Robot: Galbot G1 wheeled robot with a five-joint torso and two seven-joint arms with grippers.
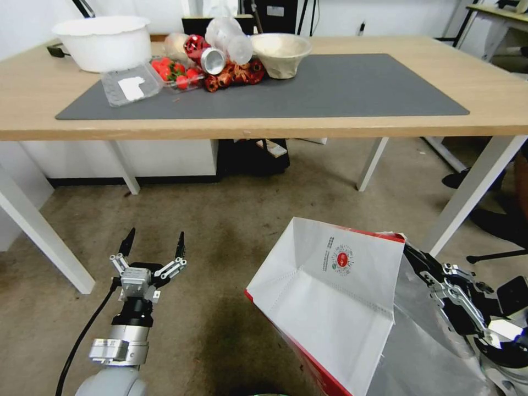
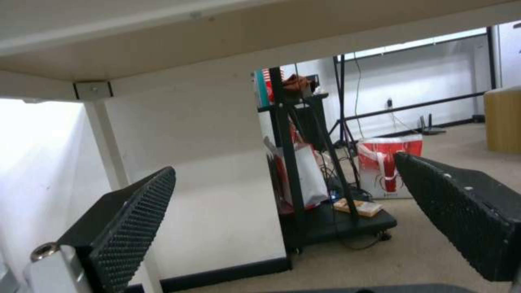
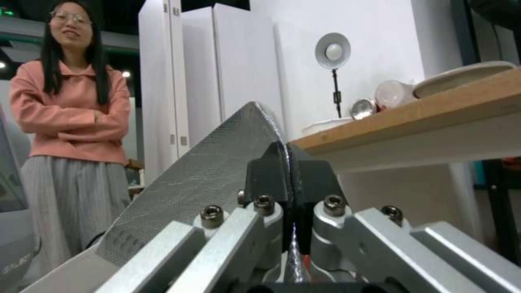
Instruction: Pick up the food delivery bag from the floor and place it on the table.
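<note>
Clamped in my right tool (image 3: 290, 183), the large white paper delivery bag with red sides and foil lining (image 1: 335, 297) hangs off the carpet. Left tool (image 1: 153, 245) idles, spread wide. I'd lift clear of the light-wood table (image 1: 264, 124) edge ahead.

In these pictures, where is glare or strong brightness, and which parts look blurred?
Head view: the bag's silver foil lining shines beside the right claw, and the table edge bows from lens distortion. Left wrist view: the wall past the left claw is washed out white; the near fingers look soft. Right wrist view: a round lamp glares.
</note>
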